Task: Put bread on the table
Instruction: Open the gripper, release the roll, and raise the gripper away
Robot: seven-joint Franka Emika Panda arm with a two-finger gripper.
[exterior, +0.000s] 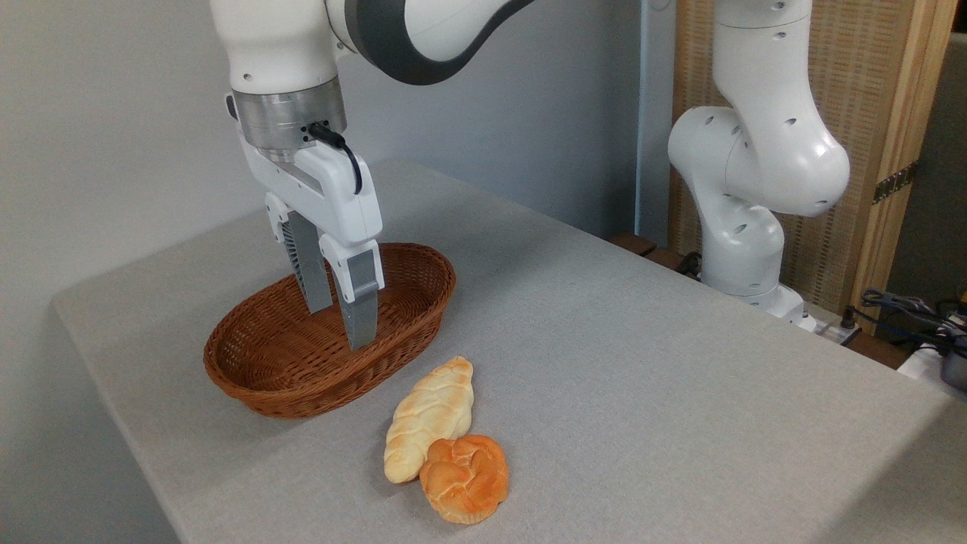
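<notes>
The gripper (340, 326) hung at centre left of the frame, over the wicker basket (249, 374), its two fingers fully open and pinching nothing. The bread (464, 477) lay at the lower centre of the frame on the table (642, 363), touching the near end of the paler braided loaf (429, 419), and both sat just beside the basket's right rim. Judged from this, the placing looked not yet done, so the step in hand was probably to go to the bread: rising straight up first would serve best (a sideways sweep risked catching the basket wall). The basket appeared empty, though the fingers hid a strip of its floor.
</notes>
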